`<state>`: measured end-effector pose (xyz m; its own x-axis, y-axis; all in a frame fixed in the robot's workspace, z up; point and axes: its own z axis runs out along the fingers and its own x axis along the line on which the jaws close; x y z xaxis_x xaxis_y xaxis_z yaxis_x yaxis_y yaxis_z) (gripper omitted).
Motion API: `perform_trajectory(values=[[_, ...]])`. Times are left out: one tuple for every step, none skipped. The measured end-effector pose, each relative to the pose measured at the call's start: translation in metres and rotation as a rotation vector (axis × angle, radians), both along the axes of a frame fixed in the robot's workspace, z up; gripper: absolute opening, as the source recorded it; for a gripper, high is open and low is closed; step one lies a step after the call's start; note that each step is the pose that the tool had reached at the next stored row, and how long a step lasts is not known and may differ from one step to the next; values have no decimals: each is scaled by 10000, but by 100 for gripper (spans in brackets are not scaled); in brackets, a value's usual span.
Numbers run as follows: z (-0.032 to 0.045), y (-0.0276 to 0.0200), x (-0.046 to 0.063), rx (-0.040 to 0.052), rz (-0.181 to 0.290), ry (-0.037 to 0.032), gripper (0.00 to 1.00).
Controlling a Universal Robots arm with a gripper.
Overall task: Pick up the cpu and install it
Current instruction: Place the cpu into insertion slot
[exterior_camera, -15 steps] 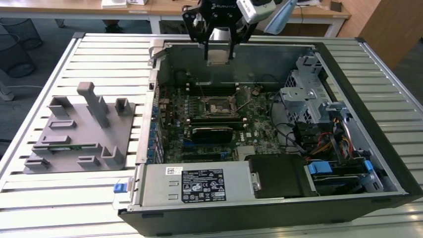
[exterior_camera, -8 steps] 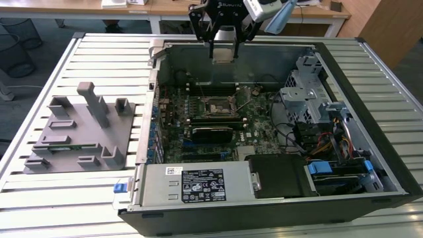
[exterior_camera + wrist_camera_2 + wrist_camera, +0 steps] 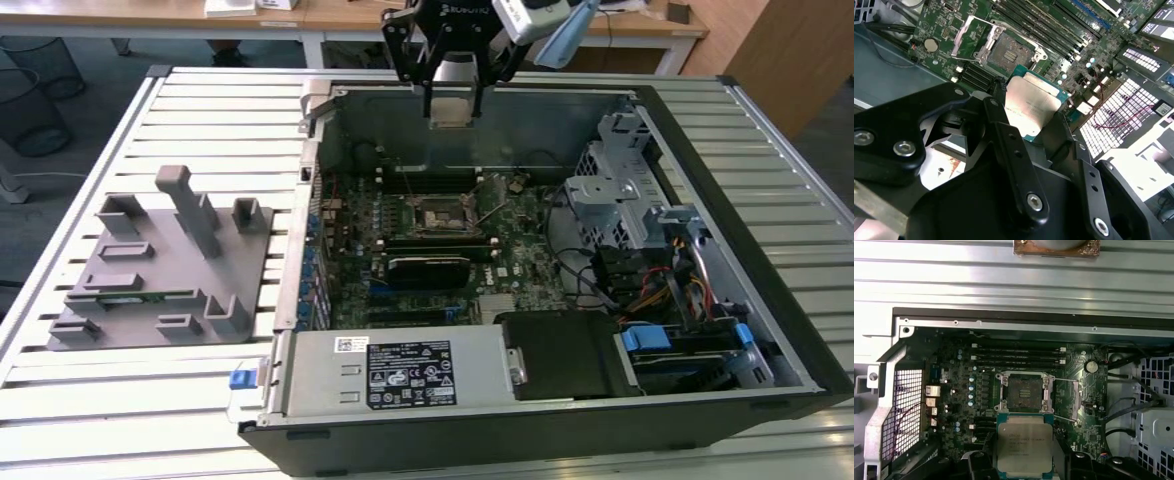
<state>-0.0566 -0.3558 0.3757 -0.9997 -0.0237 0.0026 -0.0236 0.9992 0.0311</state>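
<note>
Your gripper (image 3: 1038, 131) is pinching the cpu (image 3: 1024, 445) by two opposite edges, metal plate facing the wrist cameras. You've got it in the air over the open computer case (image 3: 534, 440), clear of the motherboard (image 3: 959, 390), socket (image 3: 1024, 390) below.

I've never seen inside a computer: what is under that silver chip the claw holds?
The cpu, held in the gripper, hangs above the open computer case. Below lie the green motherboard and its empty socket. The chip hides the board patch right behind it.
</note>
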Motion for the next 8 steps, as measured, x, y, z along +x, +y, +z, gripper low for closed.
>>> perform_trajectory(values=[[0,0,0,0,-4,0,53],[0,0,0,-1,-10,0,53],[0,0,0,-1,-22,0,53],[0,0,-1,-1,-44,1,53],[0,0,-2,-1,-68,1,53],[0,0,-2,-2,-104,1,53],[0,0,-3,-1,-144,1,53],[0,0,-2,-1,-178,1,53]])
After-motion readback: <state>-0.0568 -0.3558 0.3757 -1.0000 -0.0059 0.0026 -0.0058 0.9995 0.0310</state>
